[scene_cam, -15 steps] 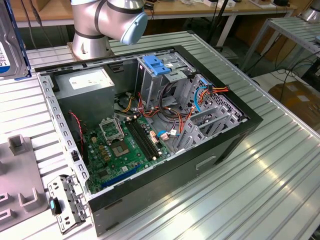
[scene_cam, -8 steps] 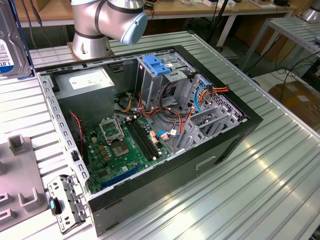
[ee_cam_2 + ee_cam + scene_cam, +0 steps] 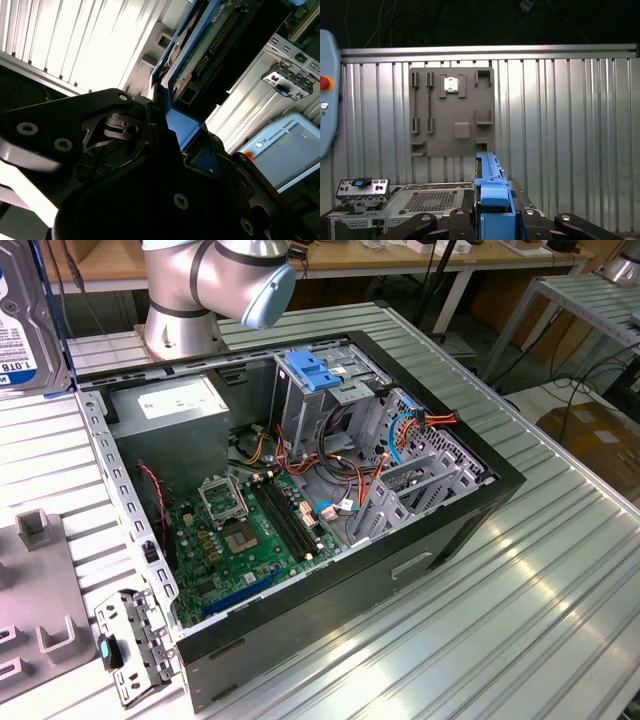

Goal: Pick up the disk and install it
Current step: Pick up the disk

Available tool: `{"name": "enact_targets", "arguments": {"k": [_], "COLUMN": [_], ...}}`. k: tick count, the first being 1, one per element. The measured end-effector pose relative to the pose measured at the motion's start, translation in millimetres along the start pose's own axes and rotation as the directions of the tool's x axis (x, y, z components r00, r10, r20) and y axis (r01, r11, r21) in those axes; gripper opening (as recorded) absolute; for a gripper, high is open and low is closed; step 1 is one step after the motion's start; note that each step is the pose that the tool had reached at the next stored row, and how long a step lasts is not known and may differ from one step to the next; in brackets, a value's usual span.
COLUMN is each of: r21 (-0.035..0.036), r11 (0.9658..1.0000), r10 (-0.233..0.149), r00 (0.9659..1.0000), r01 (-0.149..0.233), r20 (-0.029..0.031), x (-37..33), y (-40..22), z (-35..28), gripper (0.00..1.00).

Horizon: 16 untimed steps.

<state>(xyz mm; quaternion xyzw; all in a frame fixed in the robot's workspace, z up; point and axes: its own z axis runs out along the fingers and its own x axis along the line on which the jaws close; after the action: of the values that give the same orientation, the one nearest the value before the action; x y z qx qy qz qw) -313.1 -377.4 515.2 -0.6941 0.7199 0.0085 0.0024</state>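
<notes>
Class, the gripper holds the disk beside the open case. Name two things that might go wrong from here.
1. In the first wrist view, the gripper seems to clamp the disk at one end, with the rest sticking out. It might tilt or slip.
2. Loose cables lie beside the bay inside the case. They might snag the disk or block its way in.

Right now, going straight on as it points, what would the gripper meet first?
Probably the ribbed table by the grey fixture plate, with the held disk touching first. Depth is unclear.
</notes>
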Motion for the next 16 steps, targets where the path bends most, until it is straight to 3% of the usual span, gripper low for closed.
{"name": "enact_targets", "arguments": {"k": [16], "r21": [0.0000], "r11": [1.0000], "r10": [0.000], "r00": [1.0000], "r01": [0.000], "r20": [0.0000], "x": [0.3], "y": [-16.7], "z": [-0.2], "gripper": [0.37]}}
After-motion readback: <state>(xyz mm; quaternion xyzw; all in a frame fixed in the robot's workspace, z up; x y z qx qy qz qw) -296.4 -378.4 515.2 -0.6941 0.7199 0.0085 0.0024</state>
